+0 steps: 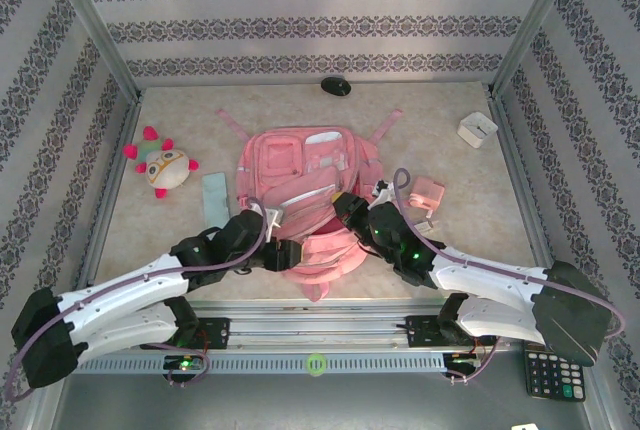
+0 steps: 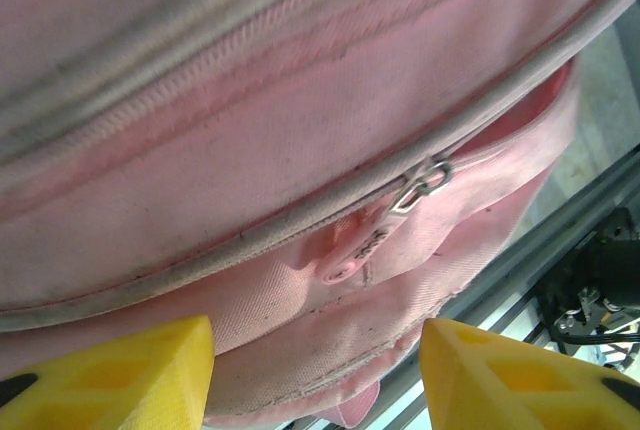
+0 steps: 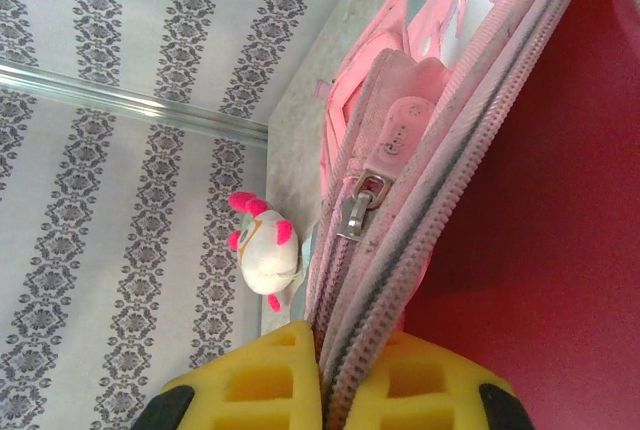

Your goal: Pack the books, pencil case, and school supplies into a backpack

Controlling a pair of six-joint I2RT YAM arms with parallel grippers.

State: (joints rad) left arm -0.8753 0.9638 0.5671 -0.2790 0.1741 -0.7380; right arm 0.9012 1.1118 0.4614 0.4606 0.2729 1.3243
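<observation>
While the right gripper [image 3: 335,382] pinches the zippered rim of the backpack [image 1: 300,160], lying mid-table, the left gripper [image 2: 315,380] is partly open at its lower seam, holding nothing. Fabric is judged soft and limp; the stiffer rim offers the best hold. Compartment depth is hidden.

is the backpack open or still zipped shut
Open. The right gripper pinches one zipper edge of the backpack, and the darker red lining shows beside that edge in the right wrist view.
</observation>
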